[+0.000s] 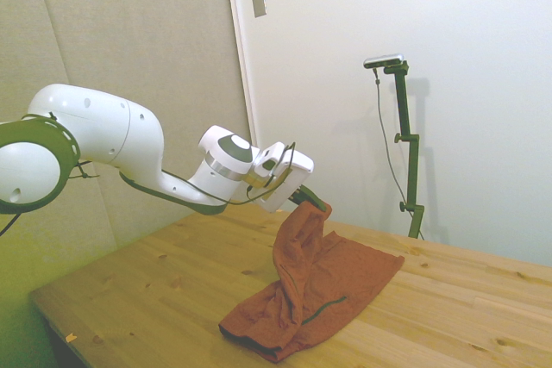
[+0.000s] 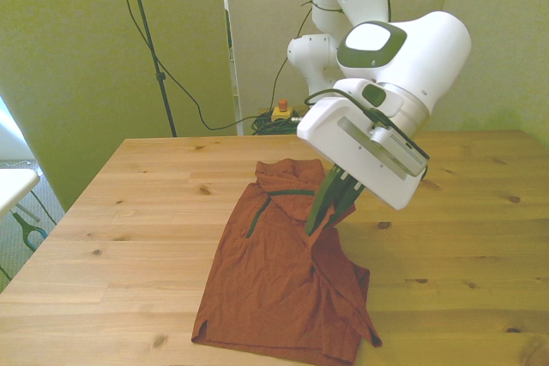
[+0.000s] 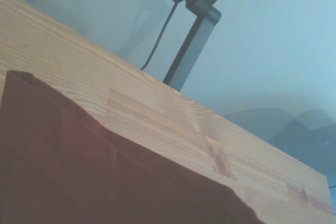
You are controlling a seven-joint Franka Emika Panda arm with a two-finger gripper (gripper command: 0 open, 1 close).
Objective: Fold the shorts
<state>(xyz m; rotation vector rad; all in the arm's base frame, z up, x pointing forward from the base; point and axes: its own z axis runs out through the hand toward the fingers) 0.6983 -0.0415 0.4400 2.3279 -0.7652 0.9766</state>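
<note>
Your pincer (image 2: 330, 207) grasps the wrinkled rust-orange fabric shorts (image 2: 287, 285) and holds one part of them above the tabletop (image 2: 129, 212).

You see the two dark fingers (image 1: 312, 200) clenched on a raised fold of the cloth. From the pincer the fabric hangs down like a tent, and below it the rest of the garment lies flat on the light wooden tabletop. In the front view the larger flat part spreads from under the pincer toward the near edge of the tabletop, and a smaller part with dark trim (image 2: 287, 194) lies just behind the pincer. A short dark line (image 1: 323, 308), maybe the zipper, shows on the flat cloth below the pincer in the side view. In the wrist view you see a blurred red sheet of the shorts (image 3: 79, 166) over the wood (image 3: 173, 114).
</note>
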